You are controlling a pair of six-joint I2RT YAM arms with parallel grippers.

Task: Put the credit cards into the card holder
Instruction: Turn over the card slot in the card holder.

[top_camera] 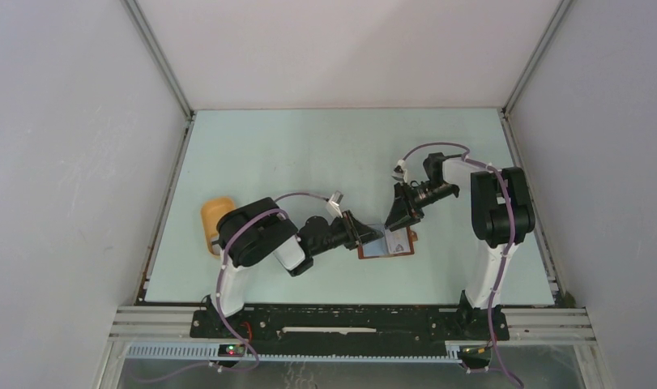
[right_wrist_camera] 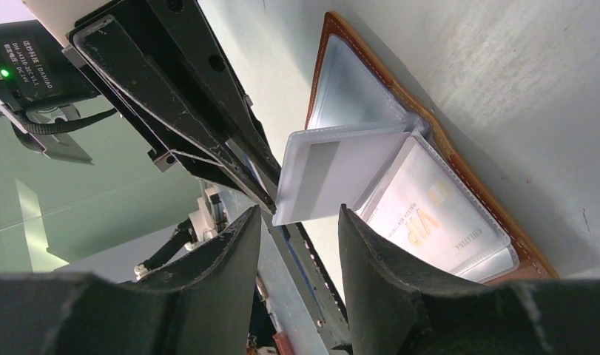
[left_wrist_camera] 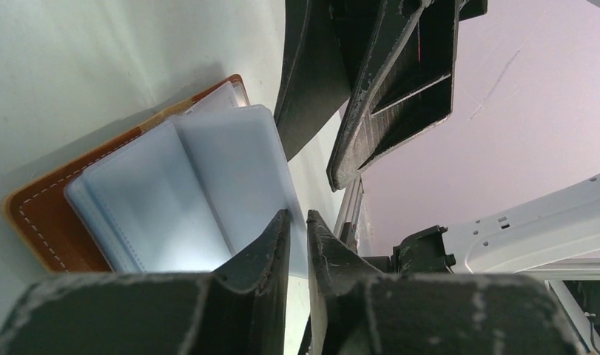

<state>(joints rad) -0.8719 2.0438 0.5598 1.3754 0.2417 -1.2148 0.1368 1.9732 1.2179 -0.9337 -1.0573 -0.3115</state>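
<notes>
Near table (top_camera: 309, 162) centre, the card holder (top_camera: 387, 243) lay open, one card (right_wrist_camera: 430, 222) already sleeved; left gripper (left_wrist_camera: 297, 218) pinched a leaf (right_wrist_camera: 334, 170), right gripper (right_wrist_camera: 298, 214) gaped released; other cards unseen.

Both arms bend inward, wrists tilted down, tips close together; the left gripper (left_wrist_camera: 298, 225) has jaws nearly meeting, a thin gap between, while the right gripper (right_wrist_camera: 300, 216) has jaws clearly apart
</notes>
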